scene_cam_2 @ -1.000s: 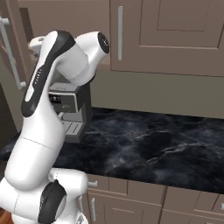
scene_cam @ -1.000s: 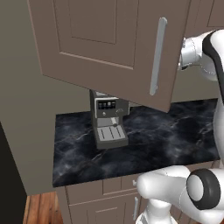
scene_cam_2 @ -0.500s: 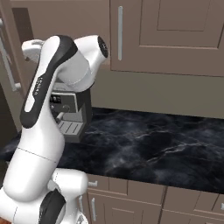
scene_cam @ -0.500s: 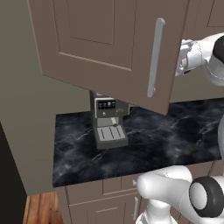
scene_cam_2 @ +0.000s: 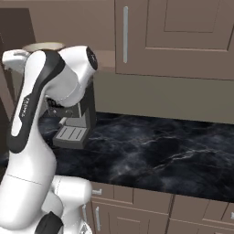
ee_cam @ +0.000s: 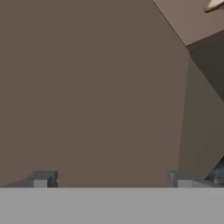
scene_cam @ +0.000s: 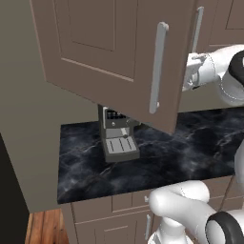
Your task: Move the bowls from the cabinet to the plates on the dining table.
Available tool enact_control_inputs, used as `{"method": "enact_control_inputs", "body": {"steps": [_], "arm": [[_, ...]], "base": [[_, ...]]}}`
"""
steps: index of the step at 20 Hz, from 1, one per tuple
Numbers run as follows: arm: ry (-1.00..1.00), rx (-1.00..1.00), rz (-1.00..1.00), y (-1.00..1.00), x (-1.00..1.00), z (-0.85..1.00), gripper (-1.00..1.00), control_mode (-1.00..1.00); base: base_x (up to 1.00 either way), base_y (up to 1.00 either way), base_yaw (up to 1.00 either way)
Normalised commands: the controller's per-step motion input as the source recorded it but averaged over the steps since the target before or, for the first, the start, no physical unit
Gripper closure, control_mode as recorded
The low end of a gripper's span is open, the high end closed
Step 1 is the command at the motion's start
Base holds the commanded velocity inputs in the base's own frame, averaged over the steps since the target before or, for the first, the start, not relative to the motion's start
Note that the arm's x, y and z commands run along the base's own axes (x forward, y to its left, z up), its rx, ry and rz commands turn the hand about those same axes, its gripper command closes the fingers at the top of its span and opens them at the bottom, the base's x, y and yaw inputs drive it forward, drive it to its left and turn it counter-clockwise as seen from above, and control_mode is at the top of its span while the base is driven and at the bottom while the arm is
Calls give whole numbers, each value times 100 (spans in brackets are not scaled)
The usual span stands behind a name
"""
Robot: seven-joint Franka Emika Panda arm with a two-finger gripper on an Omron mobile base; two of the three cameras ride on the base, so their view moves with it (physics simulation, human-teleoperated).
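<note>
We are at the opening stage of the task: the cabinet [scene_cam: 109,52] has its door swung out toward us, its long silver handle [scene_cam: 157,66] hanging over the black marble table [scene_cam: 181,152] below, and nothing has been lifted out yet. The gripper [ee_cam: 111,181] sits close against the brown door panel in the hand view, with its jaws spread wide and nothing between them; the two grey fingertips [ee_cam: 41,179] stand far apart at the bottom of that view.

One of the bowls [scene_cam_2: 43,46], the wide cream one, rests on the cabinet's shelf; we see its pale rim above the arm's upper link in the right base view, and a sliver of cream at the top corner of the hand view is probably the same bowl. We cannot tell where the second, patterned bowl stands. The plates and the dining table lie outside what we can see here.

We judge that the next move calls for pushing the door further open with the hand against its inner side. The door stands near the wrist, so the swing needs care.

A coffee machine [scene_cam: 116,136] stands on the table under the cabinet, its drip tray bare.
</note>
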Motion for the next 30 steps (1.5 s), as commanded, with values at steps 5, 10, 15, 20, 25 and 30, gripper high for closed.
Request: {"method": "enact_control_inputs", "body": {"steps": [5, 10, 15, 20, 25, 30], "arm": [[-12, 2, 0, 62, -18, -14, -100, -100], [-12, 3, -1, 59, 1, -6, -100, -100], [-11, 2, 0, 54, 7, 14, -100, -100], [-8, 0, 0, 56, 8, 19, -100, -100], [-1, -2, -2, 56, 14, 6, -100, -100], [0, -3, -2, 59, 11, 0, -100, -100]], "base": [[0, 0, 0], [0, 0, 0], [0, 0, 0], [0, 0, 0], [0, 0, 0], [0, 0, 0]]}}
